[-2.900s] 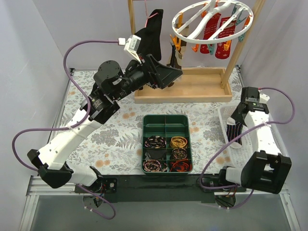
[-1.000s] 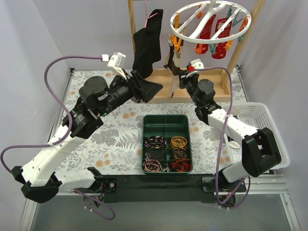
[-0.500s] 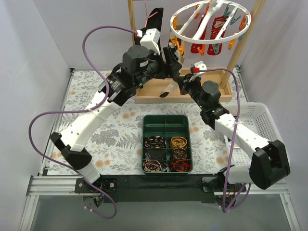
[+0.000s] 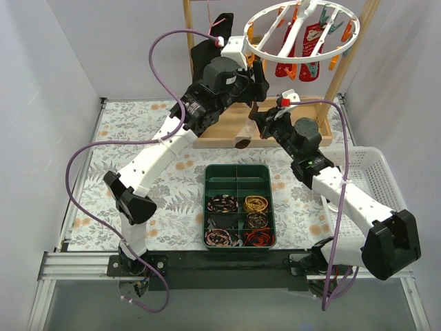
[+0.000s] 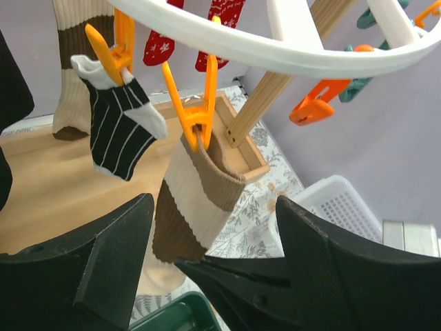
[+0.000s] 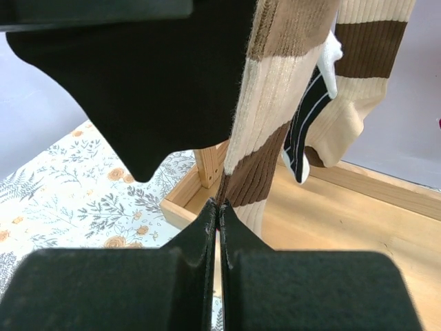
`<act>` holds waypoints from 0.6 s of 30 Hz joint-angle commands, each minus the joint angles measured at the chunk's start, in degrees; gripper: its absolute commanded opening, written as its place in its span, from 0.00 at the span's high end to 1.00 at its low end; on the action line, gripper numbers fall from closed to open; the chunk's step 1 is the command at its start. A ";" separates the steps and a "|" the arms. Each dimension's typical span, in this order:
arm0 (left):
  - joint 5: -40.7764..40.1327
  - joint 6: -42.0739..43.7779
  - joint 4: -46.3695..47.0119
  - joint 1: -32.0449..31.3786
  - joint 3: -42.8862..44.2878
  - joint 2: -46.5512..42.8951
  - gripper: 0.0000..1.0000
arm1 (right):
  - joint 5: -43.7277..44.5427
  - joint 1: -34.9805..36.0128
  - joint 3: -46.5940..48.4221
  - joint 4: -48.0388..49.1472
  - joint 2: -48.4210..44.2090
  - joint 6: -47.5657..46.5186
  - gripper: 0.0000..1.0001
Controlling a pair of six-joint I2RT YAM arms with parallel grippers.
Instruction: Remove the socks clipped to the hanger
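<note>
Socks hang from clips round the white hanger, and the brown-beige sock dangles straight down from an orange clip, cuff up and long axis vertical. The left gripper is the nearer to that clip, its jaws spread wide on either side of the sock just below it and holding nothing. The right gripper sits lower, jaws pressed together against the sock's lower part; whether fabric is pinched I cannot tell.

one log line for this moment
left gripper: open around brown-beige sock | right gripper: shut on its lower part | sock: clipped to hanger by orange clip
</note>
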 commanded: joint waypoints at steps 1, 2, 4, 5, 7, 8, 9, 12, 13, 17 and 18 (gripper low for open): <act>0.56 0.97 2.38 1.24 3.99 0.49 0.32 | -0.59 0.30 -0.89 0.97 -2.24 -0.04 0.99; 0.65 0.62 2.82 1.94 3.99 0.67 0.32 | -0.68 0.30 -0.98 0.88 -2.42 0.05 0.99; 2.22 -0.79 3.43 2.82 3.56 1.02 0.35 | -0.77 0.30 -1.07 0.70 -2.86 0.05 0.99; 2.67 -1.14 4.22 3.34 3.38 1.11 0.36 | -0.77 0.30 -0.98 0.70 -3.03 -0.04 0.99; 3.81 -1.76 5.01 3.79 3.03 1.46 0.38 | -0.85 0.30 -1.16 0.53 -3.30 0.05 0.99; 4.34 -1.76 6.67 3.79 2.77 1.46 0.38 | -0.94 0.30 -1.16 0.44 -3.39 0.14 0.99; 4.95 -1.84 7.65 3.79 2.42 1.46 0.39 | -1.03 0.30 -1.07 0.44 -3.47 0.14 0.99; 6.18 -2.46 10.20 3.88 2.15 1.90 0.40 | -1.29 0.30 -1.16 0.35 -3.47 0.40 0.99; 6.45 -2.64 10.55 3.79 2.32 2.43 0.40 | -1.38 0.30 -1.07 0.26 -3.47 0.57 0.99; 7.33 -3.60 12.22 3.88 2.68 3.66 0.40 | -1.82 0.21 -1.07 0.09 -3.39 0.66 0.99; 7.42 -3.86 12.31 3.79 2.76 3.92 0.40 | -1.91 0.30 -1.16 0.09 -3.56 0.66 0.99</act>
